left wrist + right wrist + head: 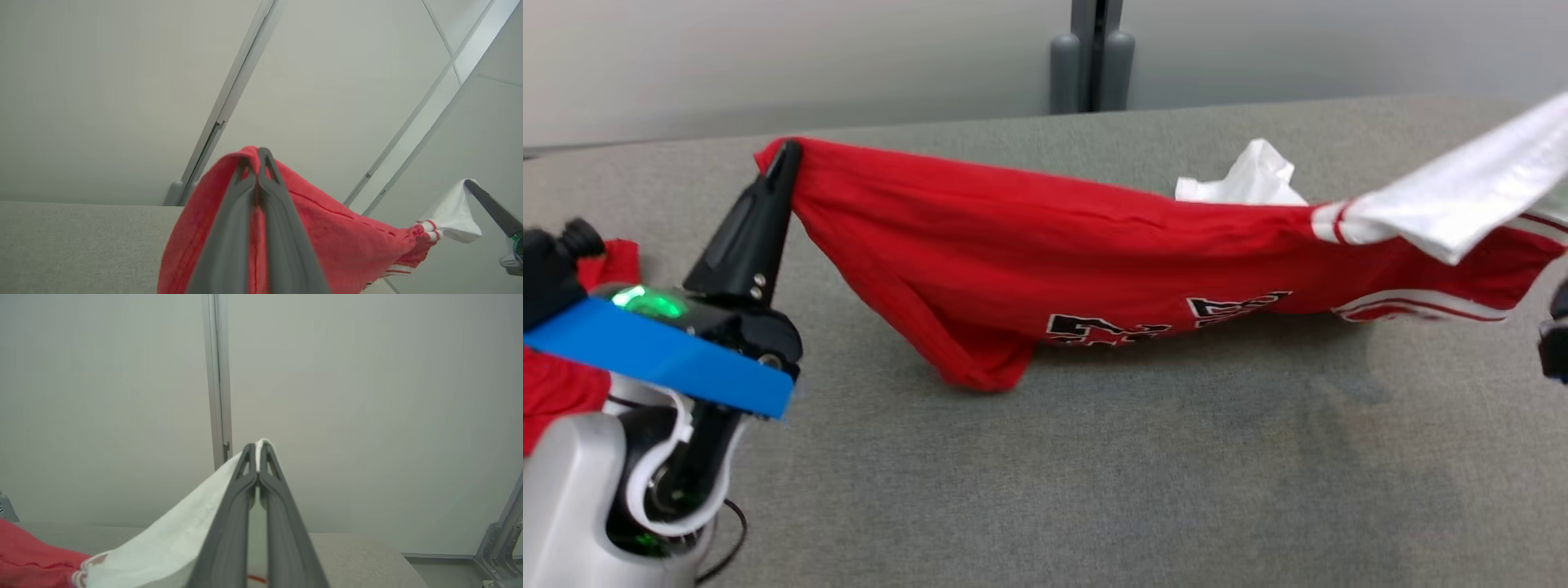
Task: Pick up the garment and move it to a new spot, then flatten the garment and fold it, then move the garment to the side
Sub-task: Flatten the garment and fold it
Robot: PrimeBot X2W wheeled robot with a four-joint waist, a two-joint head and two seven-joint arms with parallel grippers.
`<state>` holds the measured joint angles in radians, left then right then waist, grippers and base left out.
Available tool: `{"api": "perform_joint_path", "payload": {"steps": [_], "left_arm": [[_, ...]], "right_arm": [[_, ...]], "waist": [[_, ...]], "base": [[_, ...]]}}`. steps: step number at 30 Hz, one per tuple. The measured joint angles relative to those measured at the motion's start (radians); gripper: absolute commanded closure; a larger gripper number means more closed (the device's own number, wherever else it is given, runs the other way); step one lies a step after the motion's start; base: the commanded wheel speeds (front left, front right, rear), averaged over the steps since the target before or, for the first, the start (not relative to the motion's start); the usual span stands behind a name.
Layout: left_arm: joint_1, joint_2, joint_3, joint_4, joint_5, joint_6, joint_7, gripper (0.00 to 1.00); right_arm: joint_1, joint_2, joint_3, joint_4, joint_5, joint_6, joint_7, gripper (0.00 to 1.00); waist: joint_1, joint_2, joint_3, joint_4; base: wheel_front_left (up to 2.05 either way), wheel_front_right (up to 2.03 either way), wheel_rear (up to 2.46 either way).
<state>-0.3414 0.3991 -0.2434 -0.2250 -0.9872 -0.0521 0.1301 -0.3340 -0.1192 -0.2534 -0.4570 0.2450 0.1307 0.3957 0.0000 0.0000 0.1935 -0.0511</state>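
Grey table (1094,457), pale panelled wall (768,57)

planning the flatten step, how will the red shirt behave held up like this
Likely floppy: the shirt sags between the left gripper and right gripper, its low fold seemingly on the table. Probably light, since fingertip pinches carry it. May bunch when lowered.

Dark tapered fingers (756,220), blue band (662,355), green light (647,302), white forearm (568,498)

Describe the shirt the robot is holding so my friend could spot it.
Above the wide grey table, a red shirt hangs stretched between the left gripper and the right gripper. Unlike the plain red cloth at the left edge, it has a white sleeve, striped trim and black lettering.
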Motion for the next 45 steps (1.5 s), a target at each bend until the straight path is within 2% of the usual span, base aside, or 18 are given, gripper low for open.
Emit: {"api": "perform_joint_path", "payload": {"steps": [3, 7, 11, 16, 22, 26, 29, 34, 39, 42, 45], "left_arm": [[-0.068, 0.022, 0.003, 0.047, -0.005, 0.01, 0.046, 1.0], [-0.226, 0.039, -0.001, 0.148, 0.033, 0.021, 0.083, 1.0], [-0.427, 0.053, -0.003, 0.285, 0.103, 0.022, 0.084, 1.0], [-0.689, 0.04, 0.008, 0.417, 0.181, 0.005, -0.015, 1.0], [-0.888, 0.008, 0.004, 0.529, 0.256, -0.034, -0.184, 1.0], [-0.911, -0.011, -0.035, 0.576, 0.27, -0.058, -0.257, 1.0], [-0.876, -0.01, -0.078, 0.61, 0.277, -0.069, -0.292, 1.0], [-0.756, 0.0, -0.155, 0.692, 0.284, -0.072, -0.34, 1.0], [-0.599, -0.01, -0.256, 0.748, 0.277, -0.074, -0.372, 1.0], [-0.509, -0.014, -0.302, 0.769, 0.261, -0.077, -0.384, 1.0], [-0.403, -0.012, -0.328, 0.782, 0.243, -0.077, -0.388, 1.0]], "right_arm": [[-0.089, -0.05, 0.046, 0.116, 0.026, 0.0, 0.02, 1.0], [-0.292, -0.109, 0.117, 0.332, 0.039, 0.0, 0.013, 1.0], [-0.552, -0.118, 0.164, 0.548, 0.013, 0.0, -0.088, 1.0], [-0.847, -0.133, 0.203, 0.741, -0.058, 0.0, -0.268, 1.0], [-1.052, -0.15, 0.159, 0.835, -0.123, 0.0, -0.503, 1.0], [-1.051, -0.177, 0.175, 0.903, -0.138, 0.0, -0.558, 1.0], [-0.993, -0.189, 0.209, 0.951, -0.137, 0.0, -0.588, 1.0], [-0.845, -0.192, 0.287, 1.038, -0.129, 0.0, -0.618, 1.0], [-0.697, -0.178, 0.36, 1.092, -0.043, 0.0, -0.625, 1.0], [-0.604, -0.185, 0.383, 1.098, 0.016, 0.0, -0.581, 1.0], [-0.487, -0.192, 0.384, 1.083, 0.061, 0.0, -0.485, 1.0]], "waist": [[0.0, 0.0, 0.056, -0.018], [0.0002, 0.0, 0.15, -0.042], [0.0004, 0.0, 0.235, -0.053], [0.0005, 0.0, 0.299, -0.046], [0.0001, 0.0, 0.294, -0.039], [0.0, 0.0, 0.3, -0.045], [0.0, 0.0, 0.318, -0.055], [0.0001, 0.0, 0.344, -0.067], [0.0002, 0.0, 0.331, -0.058], [0.0002, 0.0, 0.298, -0.043], [0.0, 0.0, 0.253, -0.028]], "base": [[0.0, 0.0, 0.0], [0.0, 0.0, 0.0], [0.0, 0.0, 0.0], [0.0, 0.0, 0.0], [0.0, 0.0, 0.0], [0.0, 0.0, 0.0], [0.0, 0.0, 0.0], [0.0, 0.0, 0.0], [0.0, 0.0, 0.0], [0.0, 0.0, 0.0], [0.0, 0.0, 0.0]]}}
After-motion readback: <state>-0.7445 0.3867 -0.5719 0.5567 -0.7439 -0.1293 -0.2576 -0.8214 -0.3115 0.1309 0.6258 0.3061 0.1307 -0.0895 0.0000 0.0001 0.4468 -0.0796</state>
